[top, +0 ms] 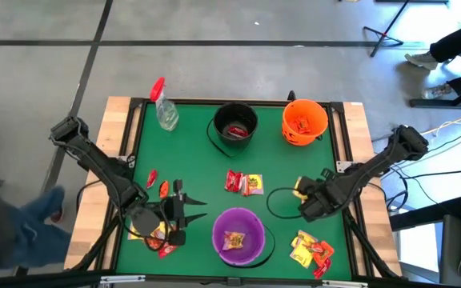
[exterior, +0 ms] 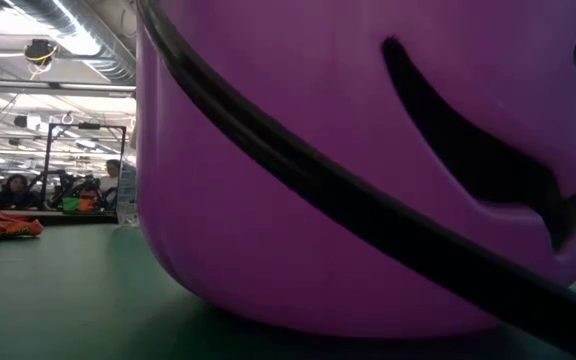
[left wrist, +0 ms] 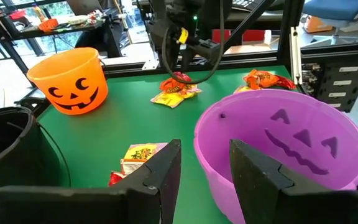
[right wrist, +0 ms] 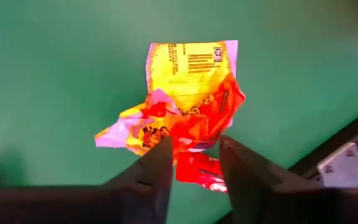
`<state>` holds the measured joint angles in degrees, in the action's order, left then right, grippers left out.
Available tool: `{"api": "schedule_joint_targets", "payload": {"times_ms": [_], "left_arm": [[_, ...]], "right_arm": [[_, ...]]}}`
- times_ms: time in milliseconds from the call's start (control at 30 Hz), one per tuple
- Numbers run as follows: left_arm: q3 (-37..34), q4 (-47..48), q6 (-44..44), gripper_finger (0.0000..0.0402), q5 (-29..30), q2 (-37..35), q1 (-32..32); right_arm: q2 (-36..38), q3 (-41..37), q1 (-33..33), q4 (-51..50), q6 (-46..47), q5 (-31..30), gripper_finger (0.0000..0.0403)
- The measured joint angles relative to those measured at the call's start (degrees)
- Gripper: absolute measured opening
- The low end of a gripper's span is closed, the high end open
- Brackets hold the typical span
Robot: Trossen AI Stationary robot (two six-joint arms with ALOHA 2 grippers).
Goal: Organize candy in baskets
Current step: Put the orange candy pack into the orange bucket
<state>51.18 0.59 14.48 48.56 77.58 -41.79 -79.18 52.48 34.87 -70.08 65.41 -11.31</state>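
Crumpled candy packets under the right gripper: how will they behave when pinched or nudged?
Probably floppy: the candy packets look creased and folded, so they may buckle between the right gripper's open fingers. Likely light, apt to slide on the smooth green table if nudged. They overlap, so a pinch may lift more than one.

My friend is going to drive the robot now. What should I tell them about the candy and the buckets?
Left gripper: open, empty, raised beside the purple bucket, near a few packets.
Right gripper: open, over a small heap of yellow and red candy at the table's right middle; nothing held.
Buckets: black bucket at the back middle has some red candy; orange bucket at the back right, contents unclear; the purple one in front holds one packet.
Left to do: loose packets in the middle, at the left and right, and in both front corners.
The spray bottle is not part of the job.
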Motion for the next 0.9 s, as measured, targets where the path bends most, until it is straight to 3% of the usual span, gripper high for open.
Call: {"api": "schedule_joint_targets", "payload": {"times_ms": [233, 433, 567, 800, 900], "left_arm": [[0.0, 0.0, 0.0, 0.0126, 0.0, 0.0, 0.1], [0.0, 0.0, 0.1, 0.0126, 0.0, 0.0, 0.1], [0.0, 0.0, 0.1, 0.0126, 0.0, 0.0, 0.1], [0.0, 0.0, 0.2, 0.0126, 0.0, 0.0, 0.2], [0.0, 0.0, 0.2, 0.0126, 0.0, 0.0, 0.5]], "right_arm": [[0.0, -6.1, 0.0, 8.8, 0.4, 1.8, 0.0209], [0.0, -9.9, 0.0, 10.3, 3.3, 2.4, 0.0209], [0.0, -10.0, 0.0, 10.0, 3.3, 2.4, 0.0163], [0.0, -10.0, 0.0, 9.9, 3.3, 1.9, 0.0026], [0.0, -10.0, 0.0, 9.7, 3.3, 1.8, 0.0010]]}}
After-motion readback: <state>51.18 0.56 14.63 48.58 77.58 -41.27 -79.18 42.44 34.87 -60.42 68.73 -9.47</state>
